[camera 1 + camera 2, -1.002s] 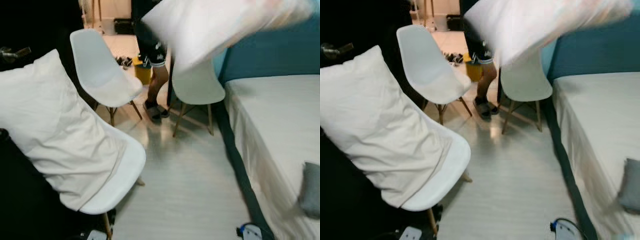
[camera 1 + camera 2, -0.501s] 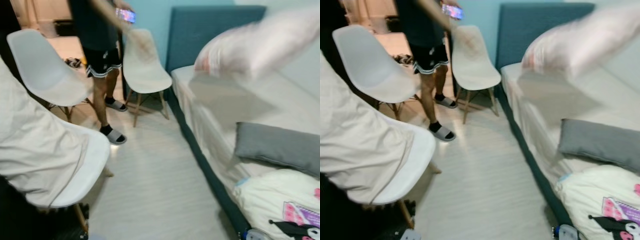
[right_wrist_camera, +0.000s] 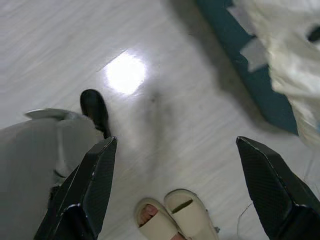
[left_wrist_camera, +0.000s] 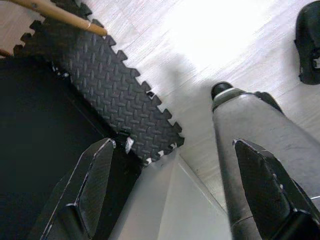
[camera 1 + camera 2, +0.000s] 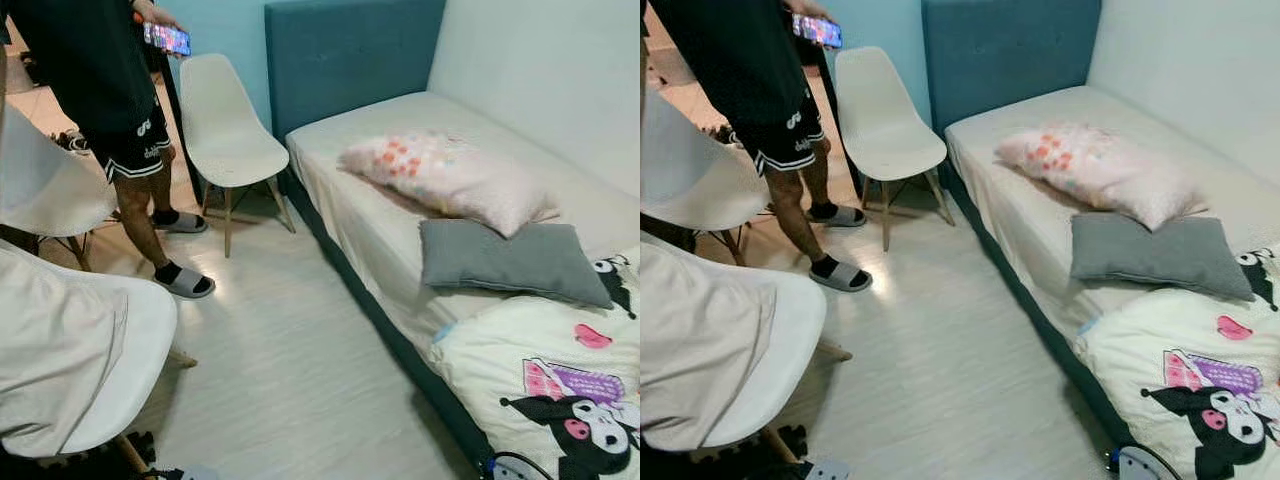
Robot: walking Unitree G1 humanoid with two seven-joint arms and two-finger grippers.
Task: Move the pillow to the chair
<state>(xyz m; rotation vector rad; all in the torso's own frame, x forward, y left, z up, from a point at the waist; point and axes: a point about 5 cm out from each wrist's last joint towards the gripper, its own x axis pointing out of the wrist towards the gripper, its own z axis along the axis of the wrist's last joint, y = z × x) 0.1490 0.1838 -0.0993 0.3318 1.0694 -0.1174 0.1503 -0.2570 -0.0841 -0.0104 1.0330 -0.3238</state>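
— White pillow (image 5: 50,370) at eight o'clock, lying on the near chair (image 5: 135,345), covering most of its seat and back.
— And the bed (image 5: 345,200)?
— At three o'clock, teal-framed. A spotted pillow (image 5: 445,175) lies on it toward one o'clock, with a grey cushion (image 5: 505,260) touching its near edge. A cartoon-print quilt (image 5: 545,380) is bunched at five o'clock.
— Anyone about?
— A person (image 5: 105,95) in dark shorts and slippers stands at eleven o'clock, holding up a phone (image 5: 167,39). A second chair (image 5: 225,125) stands just beside them at twelve, a third (image 5: 45,180) at ten.
— The grippers?
— Left gripper (image 4: 172,187) hangs over a black foam mat (image 4: 112,107) and pale floor (image 5: 290,370), fingers spread wide, nothing between them. Right gripper (image 3: 177,192) hangs over the floor likewise, wide apart and empty, above someone's sandalled foot (image 3: 172,217).
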